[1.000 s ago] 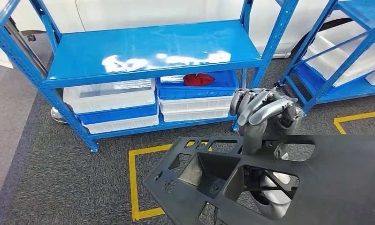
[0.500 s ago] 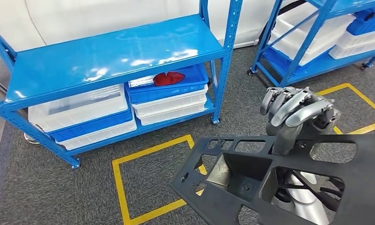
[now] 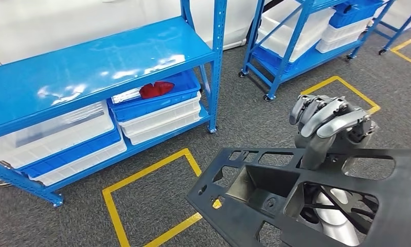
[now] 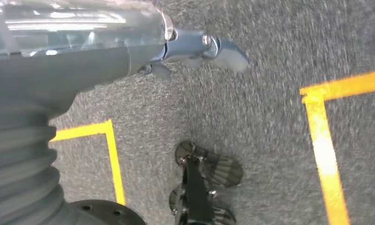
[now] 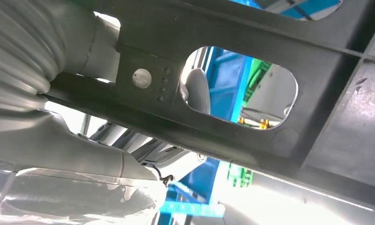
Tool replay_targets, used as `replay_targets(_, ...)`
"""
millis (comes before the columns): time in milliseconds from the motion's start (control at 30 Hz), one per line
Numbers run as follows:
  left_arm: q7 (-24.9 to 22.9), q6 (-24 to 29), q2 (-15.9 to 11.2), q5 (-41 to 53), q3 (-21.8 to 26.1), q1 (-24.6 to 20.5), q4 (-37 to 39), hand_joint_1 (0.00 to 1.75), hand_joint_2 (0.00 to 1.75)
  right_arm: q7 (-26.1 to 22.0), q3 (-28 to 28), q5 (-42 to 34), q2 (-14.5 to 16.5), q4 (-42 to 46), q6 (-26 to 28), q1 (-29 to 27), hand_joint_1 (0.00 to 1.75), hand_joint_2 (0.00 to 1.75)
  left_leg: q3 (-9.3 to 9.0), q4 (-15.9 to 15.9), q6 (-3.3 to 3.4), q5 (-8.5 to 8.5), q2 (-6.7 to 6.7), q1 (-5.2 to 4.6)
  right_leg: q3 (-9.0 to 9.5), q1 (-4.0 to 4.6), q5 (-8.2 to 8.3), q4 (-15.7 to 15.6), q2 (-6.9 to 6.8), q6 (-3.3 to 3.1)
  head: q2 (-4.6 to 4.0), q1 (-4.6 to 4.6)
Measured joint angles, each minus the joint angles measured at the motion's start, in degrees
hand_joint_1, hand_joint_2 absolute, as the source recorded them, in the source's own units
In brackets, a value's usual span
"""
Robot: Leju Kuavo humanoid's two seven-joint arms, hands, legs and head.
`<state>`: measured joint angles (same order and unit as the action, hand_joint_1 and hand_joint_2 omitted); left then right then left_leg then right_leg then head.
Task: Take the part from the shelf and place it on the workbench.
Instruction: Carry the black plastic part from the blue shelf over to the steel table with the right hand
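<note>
Evidently the part [image 3: 316, 200], a stiff, wide, probably light black panel with cutouts, is gripped at its rim by the right hand [image 3: 329, 128]; the left hand is open and empty.

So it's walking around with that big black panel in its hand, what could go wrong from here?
Mainly a bump or a drop, I'd guess. The black panel is wide and sticks out well past the right hand holding it near one edge, so it could tip or slip. The blue shelf and the second rack stand close by, and a swinging corner might clip a post. The panel also hides the floor ahead of the robot.
</note>
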<state>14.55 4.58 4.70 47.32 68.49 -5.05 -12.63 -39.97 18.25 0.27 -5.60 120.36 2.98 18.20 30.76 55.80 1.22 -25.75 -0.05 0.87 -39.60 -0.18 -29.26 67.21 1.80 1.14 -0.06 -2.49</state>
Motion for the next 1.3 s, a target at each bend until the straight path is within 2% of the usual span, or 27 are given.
replay_targets(33, 0.18, -0.14, 0.02, -0.22, 0.05, 0.10, 0.00, 0.00, 1.75, 0.01, 0.05, -0.13, 0.11, 0.00, -0.05, -0.07, 1.75, 1.75, 0.04, 0.05, 0.01, -0.04, 0.79, -0.06, -1.76, -0.23, -1.45, 3.67, -0.77, 0.27, 0.00, -0.01)
replay_targets(67, 0.36, -0.25, 0.04, -0.50, 0.14, 0.15, 0.00, 0.00, 1.75, 0.01, 0.09, -0.29, 0.22, -0.01, -0.13, -0.18, 1.75, 1.75, 0.06, 0.13, -0.02, -0.12, 1.56, -0.09, -2.88, -0.46, -2.02, 6.06, -1.19, 0.51, -0.01, -0.01)
replay_targets(100, 0.50, -0.33, 0.11, -0.75, 0.25, 0.15, 0.00, 0.00, 1.75, 0.01, 0.12, -0.44, 0.33, -0.03, -0.24, -0.24, 1.75, 1.75, 0.06, 0.22, -0.09, -0.22, 2.30, -0.09, -2.95, -0.66, -1.54, 6.37, -1.48, 0.72, 0.00, -0.01)
replay_targets(133, 0.58, -0.37, 0.21, -0.93, 0.34, 0.11, 0.00, 0.00, 1.75, 0.01, 0.13, -0.58, 0.43, -0.04, -0.38, -0.23, 1.75, 1.75, 0.04, 0.36, -0.22, -0.36, 2.97, -0.09, -1.79, -0.83, -0.11, 4.29, -1.84, 0.86, 0.00, -0.01)
replay_targets(200, 0.72, -0.31, 0.50, -1.23, 0.47, 0.00, 0.00, 0.00, 1.75, 0.01, 0.16, -0.84, 0.67, -0.07, -0.77, -0.05, 1.75, 1.75, 0.00, 0.80, -0.65, -0.80, 4.06, -0.22, 2.40, -0.84, 3.05, -3.35, -3.94, 0.70, 0.01, -0.01)
replay_targets(233, 0.80, -0.23, 0.61, -1.33, 0.55, -0.03, 0.00, 0.00, 1.75, 0.02, 0.17, -0.97, 0.85, -0.09, -0.96, 0.14, 1.75, 1.75, -0.02, 1.06, -0.96, -1.06, 4.50, -0.36, 3.97, -0.74, 3.95, -6.41, -4.97, 0.34, 0.00, -0.01)
replay_targets(300, 0.89, 0.00, 0.72, -1.52, 0.80, -0.08, 0.00, 0.00, 1.75, 0.03, 0.17, -1.25, 1.25, -0.16, -1.17, 0.62, 1.75, 1.75, -0.14, 1.28, -1.65, -1.38, 5.41, -0.66, 4.78, -0.32, 4.05, -8.43, -5.68, -0.62, 0.01, -0.01)
replay_targets(367, 0.88, 0.23, 0.74, -1.60, 1.06, -0.16, 0.00, 0.00, 1.75, 0.05, 0.15, -1.64, 1.50, -0.21, -1.22, 1.03, 1.75, 1.75, -0.36, 1.25, -2.30, -1.61, 6.17, -0.59, 4.61, -0.36, 4.33, -8.60, -4.44, -1.38, 0.01, -0.01)
replay_targets(433, 0.82, 0.38, 0.68, -1.61, 1.26, -0.22, -0.01, 0.00, 1.75, 0.04, 0.10, -2.32, 1.67, -0.32, -1.21, 1.52, 1.75, 1.75, 0.32, 3.32, -2.85, -3.38, 4.57, -0.35, 4.63, -0.63, 4.64, -8.95, -3.32, -2.16, 0.01, -0.01)
replay_targets(500, 0.75, 0.44, 0.57, -1.55, 1.41, -0.06, -0.01, 0.00, 1.75, 0.03, 0.07, -3.14, 1.86, -0.57, -1.19, 1.95, 1.75, 1.75, 3.16, 9.92, -3.15, -7.19, 1.88, -0.19, 4.57, -0.68, 4.84, -9.09, -2.09, -2.70, 0.00, -0.01)
replay_targets(533, 0.73, 0.44, 0.48, -1.50, 1.45, 0.10, -0.01, 0.00, 1.75, 0.03, 0.07, -3.51, 1.95, -0.73, -1.18, 2.02, 1.75, 1.75, 5.01, 13.93, -3.20, -8.92, 1.20, -0.18, 4.50, -0.60, 4.89, -9.07, -1.41, -2.84, 0.00, -0.01)
replay_targets(567, 0.74, 0.45, 0.33, -1.38, 1.48, 0.27, -0.01, 0.00, 1.75, 0.03, 0.06, -3.83, 2.01, -0.89, -1.16, 1.99, 1.75, 1.75, 6.50, 16.99, -3.23, -9.83, 0.86, -0.18, 4.47, -0.51, 4.92, -9.05, -0.65, -2.90, 0.00, -0.01)
replay_targets(600, 0.76, 0.48, 0.09, -1.26, 1.50, 0.39, -0.02, 0.00, 1.75, 0.03, 0.01, -4.04, 2.10, -1.01, -1.13, 1.93, 1.75, 1.75, 7.12, 18.05, -3.17, -9.54, 0.70, -0.19, 4.46, -0.44, 4.95, -9.00, 0.16, -2.92, -0.01, -0.01)
replay_targets(633, 0.80, 0.50, -0.20, -1.15, 1.51, 0.45, -0.03, 0.00, 1.75, 0.03, -0.08, -4.18, 2.25, -1.09, -1.09, 1.88, 1.75, 1.75, 6.72, 16.85, -3.03, -8.15, 0.52, -0.19, 4.47, -0.39, 4.97, -8.93, 0.97, -2.92, -0.01, -0.01)
replay_targets(667, 0.84, 0.50, -0.53, -1.06, 1.51, 0.47, -0.03, 0.00, 1.75, 0.03, -0.19, -4.23, 2.45, -1.13, -1.06, 1.84, 1.75, 1.75, 5.34, 13.59, -2.80, -5.94, 0.10, -0.20, 4.51, -0.37, 4.97, -8.84, 1.77, -2.90, -0.01, -0.01)
replay_targets(733, 0.91, 0.47, -1.29, -0.99, 1.52, 0.46, -0.07, 0.00, 1.75, 0.03, -0.38, -4.23, 2.90, -1.14, -1.03, 1.78, 1.75, 1.75, 2.02, 5.74, -2.19, -2.33, -2.42, -0.15, 4.39, -0.36, 5.02, -8.62, 3.20, -2.68, -0.01, -0.01)
replay_targets(800, 0.98, 0.45, -1.84, -0.89, 1.54, 0.47, -0.10, 0.00, 1.75, 0.03, -0.48, -4.21, 3.19, -1.14, -0.93, 1.71, 1.75, 1.75, 0.56, 2.07, -1.78, -1.45, -4.11, -0.22, 3.94, -0.53, 5.29, -8.56, 4.49, -2.03, 0.01, -0.01)
replay_targets(867, 1.05, 0.43, -2.20, -0.61, 1.54, 0.31, -0.14, 0.00, 1.75, 0.03, -0.76, -3.82, 3.40, -1.10, -0.29, 1.58, 1.75, 1.75, 0.32, 1.48, -1.38, -1.26, -3.16, -0.17, 3.58, -0.68, 5.72, -8.77, 5.74, -1.14, 0.01, -0.01)
replay_targets(900, 1.08, 0.34, -2.40, -0.37, 1.53, 0.14, -0.17, 0.00, 1.75, 0.02, -1.00, -3.38, 3.50, -1.03, 0.30, 1.50, 1.75, 1.75, 0.17, 1.11, -1.07, -0.97, -2.51, -0.03, 3.40, -0.58, 5.62, -8.62, 5.40, -0.82, 0.00, -0.01)
replay_targets(967, 1.04, 0.08, -2.77, 0.10, 1.50, -0.13, -0.23, 0.00, 1.75, 0.01, -1.37, -2.35, 3.73, -0.80, 1.65, 1.42, 1.75, 1.75, -0.07, 0.39, -0.48, -0.45, -1.09, 0.28, 1.86, -0.30, 3.51, -5.45, 2.60, -0.38, -0.01, -0.01)
replay_targets(1033, 0.88, -0.17, -3.13, 0.43, 1.46, -0.06, -0.27, 0.00, 1.75, 0.00, -1.47, -1.87, 3.98, -0.66, 2.62, 1.10, 1.75, 1.75, -0.06, 0.32, -0.23, -0.40, 0.40, 0.05, -1.50, -0.39, -0.19, 1.77, -0.44, -0.07, -0.01, -0.01)
replay_targets(1067, 0.77, -0.27, -3.30, 0.56, 1.45, 0.03, -0.28, 0.00, 1.75, -0.01, -1.48, -1.83, 4.08, -0.65, 2.92, 0.81, 1.75, 1.75, -0.02, 0.36, -0.20, -0.45, 1.20, -0.02, -3.02, -0.54, -1.39, 5.04, -1.00, 0.10, 0.00, 0.00)
replay_targets(1100, 0.68, -0.33, -3.43, 0.66, 1.45, 0.09, -0.28, 0.00, 1.75, -0.01, -1.50, -1.81, 4.15, -0.65, 3.10, 0.53, 1.75, 1.75, 0.00, 0.43, -0.22, -0.52, 1.98, -0.07, -3.71, -0.69, -1.62, 6.66, -1.28, 0.24, 0.00, -0.01)
replay_targets(1133, 0.61, -0.38, -3.52, 0.75, 1.44, 0.08, -0.28, 0.00, 1.75, -0.01, -1.53, -1.78, 4.19, -0.64, 3.22, 0.32, 1.75, 1.75, 0.01, 0.52, -0.28, -0.61, 2.72, -0.08, -3.28, -0.81, -0.86, 6.12, -1.53, 0.33, 0.00, -0.01)
replay_targets(1167, 0.57, -0.39, -3.57, 0.81, 1.42, 0.02, -0.28, 0.00, 1.75, -0.01, -1.56, -1.74, 4.21, -0.63, 3.25, 0.21, 1.75, 1.75, -0.01, 0.65, -0.39, -0.75, 3.39, -0.08, -1.61, -0.89, 0.74, 3.27, -1.97, 0.34, 0.00, -0.01)
replay_targets(1233, 0.48, -0.38, -3.62, 0.82, 1.37, -0.10, -0.30, 0.00, 1.75, -0.01, -1.63, -1.65, 4.25, -0.57, 3.24, 0.16, 1.75, 1.75, -0.13, 1.04, -0.82, -1.19, 4.56, -0.27, 2.80, -0.71, 3.47, -4.65, -4.20, -0.04, 0.00, -0.01)
replay_targets(1300, 0.27, -0.19, -3.68, 0.79, 1.36, -0.14, -0.32, 0.00, 1.75, -0.01, -1.68, -1.53, 4.37, -0.51, 3.23, 0.18, 1.75, 1.75, -0.28, 1.29, -1.43, -1.59, 5.53, -0.55, 4.77, -0.29, 4.12, -8.51, -5.58, -0.75, -0.01, -0.01)
